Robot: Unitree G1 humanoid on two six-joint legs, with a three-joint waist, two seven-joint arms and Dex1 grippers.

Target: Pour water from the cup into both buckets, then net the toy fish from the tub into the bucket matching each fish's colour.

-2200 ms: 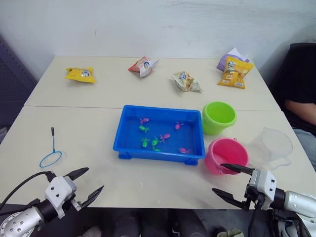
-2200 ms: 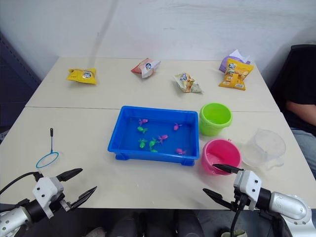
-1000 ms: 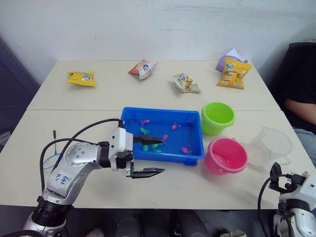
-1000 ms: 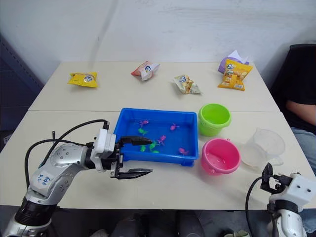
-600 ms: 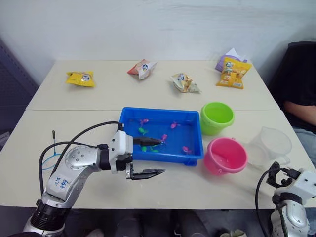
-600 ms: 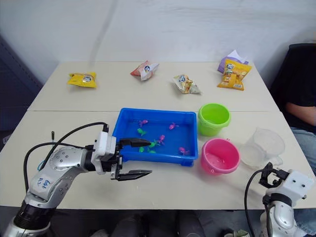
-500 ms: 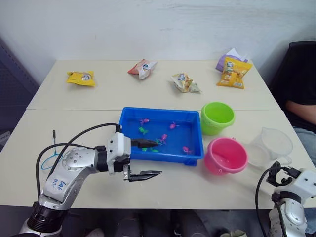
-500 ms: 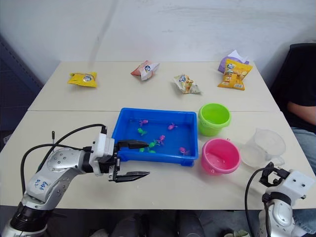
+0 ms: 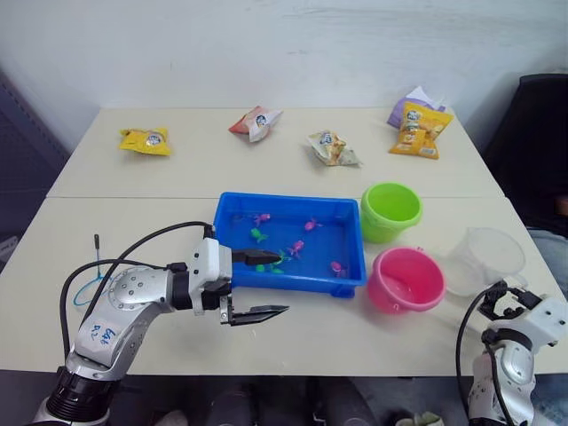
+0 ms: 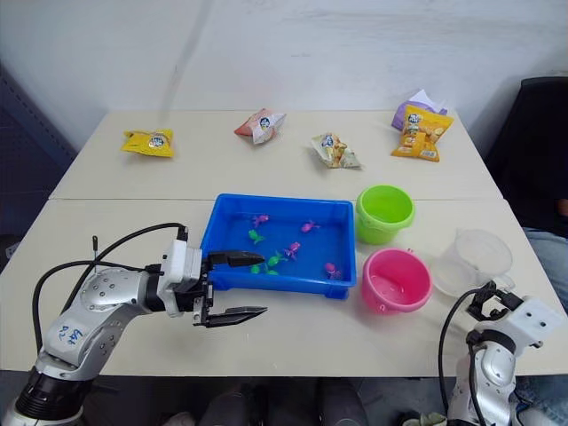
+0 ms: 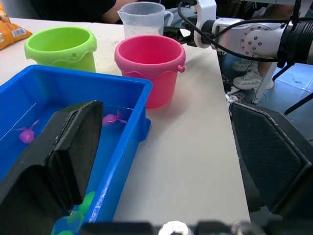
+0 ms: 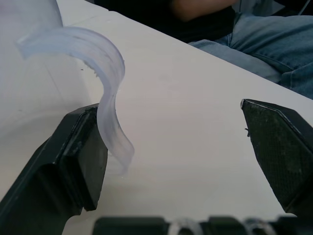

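The clear measuring cup stands upright at the right edge of the surface, just right of the pink bucket. The lime green bucket stands just beyond the pink one, beside the far right corner of the blue tub. The tub sits mid-surface with water and several toy fish in it, pink ones and green ones scattered across it. The net lies flat near the left edge, hoop toward the near side, handle pointing away, partly behind the left arm's cable.

The right hand is at the near right corner, just near of the cup; its fingers are spread wide, and in the right wrist view the cup's handle curves down just beside one finger, with nothing held. The left hand hovers at the tub's near left side, fingers spread apart and empty, one finger over the tub's near rim and the other out over the bare surface.

Along the far side lie snack packets: a yellow one at left, a red-and-white one, a pale one, and an orange one against a purple one at right.
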